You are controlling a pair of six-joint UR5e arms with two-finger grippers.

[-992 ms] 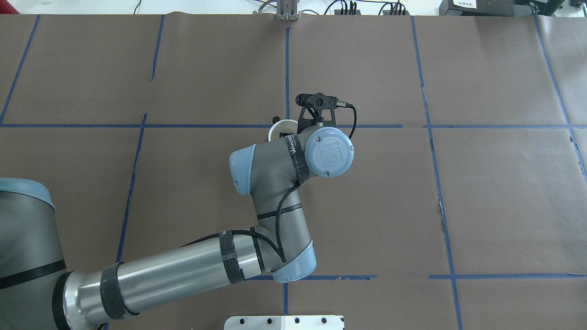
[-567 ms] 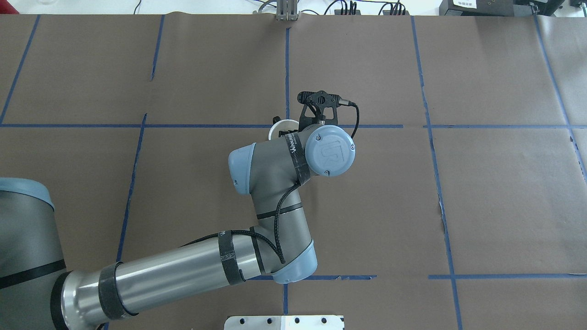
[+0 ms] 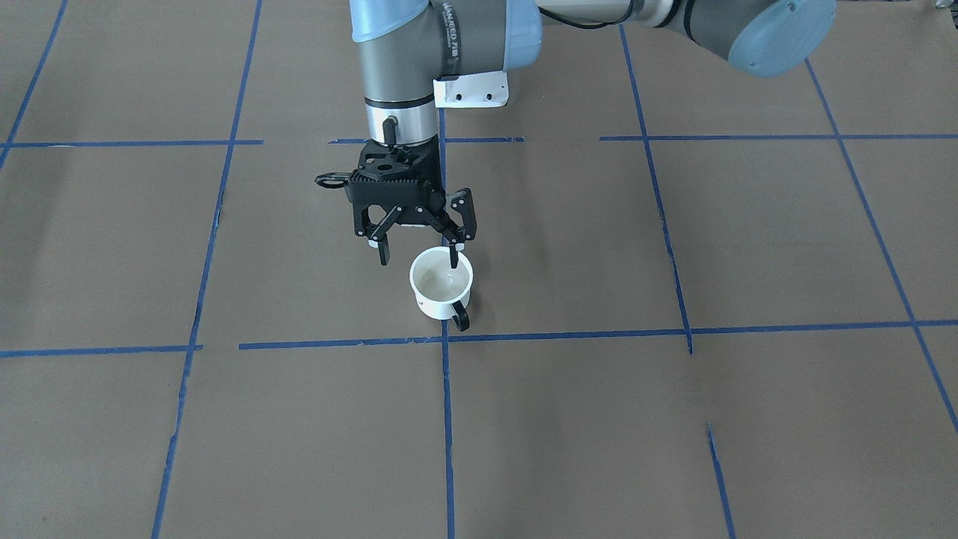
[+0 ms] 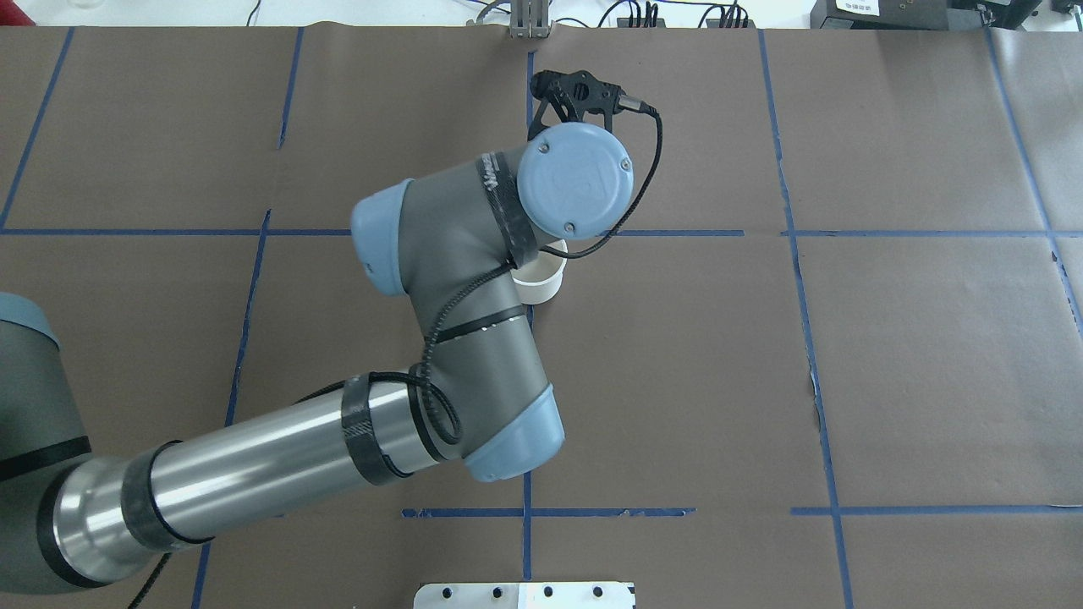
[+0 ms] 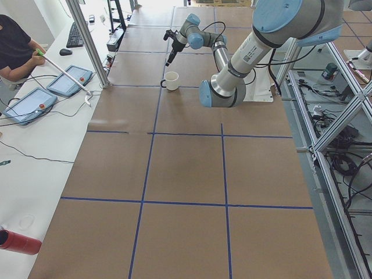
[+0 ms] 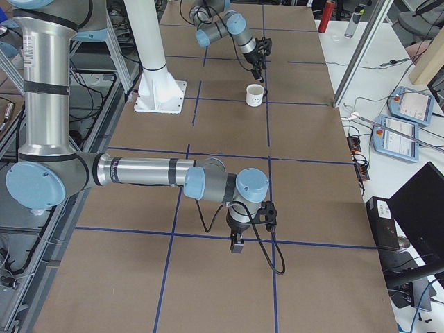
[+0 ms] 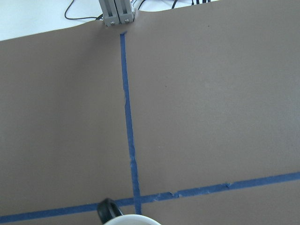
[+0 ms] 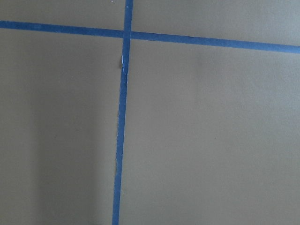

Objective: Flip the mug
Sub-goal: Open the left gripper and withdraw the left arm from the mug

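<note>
My left pincer (image 3: 418, 258) hangs spread and empty just above the mug (image 3: 441, 284), which stands mouth-up on the counter (image 3: 673, 412); I judge the flip done, so next I back away cleanly

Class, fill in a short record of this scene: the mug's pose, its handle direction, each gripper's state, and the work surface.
mug: small white cylindrical mug, upright, opening facing up
handle: black loop handle, pointing away from the robot
left gripper: open, above the mug, not holding it
right gripper: low over bare table, far from the mug; open or shut cannot be told
surface: brown paper table with blue tape lines
</note>
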